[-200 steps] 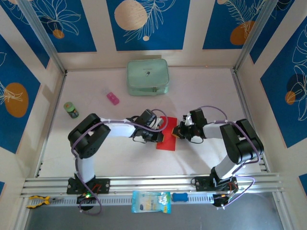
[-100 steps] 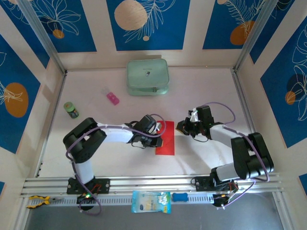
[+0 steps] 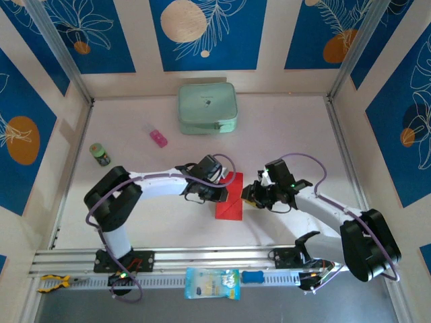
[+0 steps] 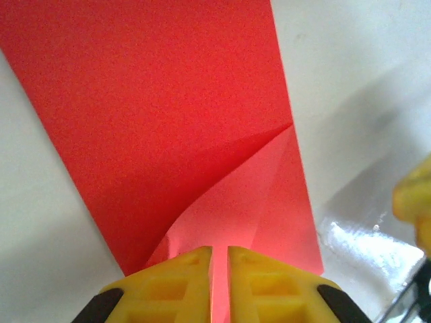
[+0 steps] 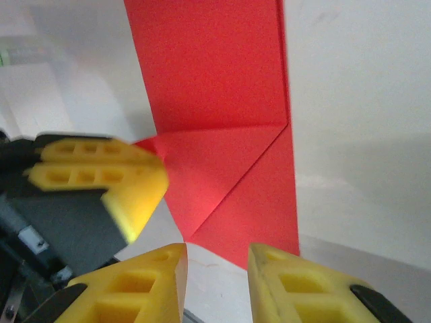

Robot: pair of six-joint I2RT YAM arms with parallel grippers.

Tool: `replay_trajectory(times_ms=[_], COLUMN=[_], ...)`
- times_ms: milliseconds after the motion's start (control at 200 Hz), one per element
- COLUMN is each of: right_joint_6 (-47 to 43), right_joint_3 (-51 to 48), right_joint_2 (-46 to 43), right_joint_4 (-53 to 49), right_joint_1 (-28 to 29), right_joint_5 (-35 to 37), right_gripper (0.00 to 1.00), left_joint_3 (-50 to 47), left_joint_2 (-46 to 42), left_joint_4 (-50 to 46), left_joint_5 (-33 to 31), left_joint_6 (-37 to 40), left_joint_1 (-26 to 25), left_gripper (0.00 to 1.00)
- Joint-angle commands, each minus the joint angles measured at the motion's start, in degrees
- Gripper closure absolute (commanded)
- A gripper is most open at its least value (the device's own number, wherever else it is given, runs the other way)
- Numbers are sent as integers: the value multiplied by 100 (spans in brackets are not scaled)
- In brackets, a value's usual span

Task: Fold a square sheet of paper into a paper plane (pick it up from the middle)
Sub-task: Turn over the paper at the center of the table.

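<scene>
The white bench (image 3: 289, 128) sat within blue leaf-print walls (image 3: 209, 33); the left claw (image 4: 219, 250) pinched the red sheet (image 4: 168, 101); the right claw (image 5: 217, 252) gaped, empty.

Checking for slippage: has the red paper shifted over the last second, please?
Yes: the red paper slid slightly nearer, away from the green case.

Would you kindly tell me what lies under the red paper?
The white table shows around the paper. One corner flap is folded over onto it, hiding the layer beneath. Anything under the paper itself is covered.
</scene>
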Motion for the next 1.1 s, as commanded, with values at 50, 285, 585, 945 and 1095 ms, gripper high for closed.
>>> replay_trajectory(times_ms=[50,285,585,945,1095], right_joint_6=[607,824,858,782,869], right_joint_3=[-229,-268,-197,-66,-61], right_joint_2=[-207,18,482,1055,953], right_joint_4=[-134,155,445,643,1045], right_joint_1=[295,636,810,819,799], right_joint_5=[202,205,163,145,152], right_gripper=[66,65,65,62,56], left_joint_3=[86,-219,-405,-391,-388], left_joint_2=[309,354,328,285,284], left_joint_4=[-499,-241,-82,-136,-128], left_joint_5=[-105,-70,-16,-60,-51], left_joint_6=[366,265,149,148,147], left_joint_1=[41,40,45,41,41], left_gripper=[88,91,92,93,93])
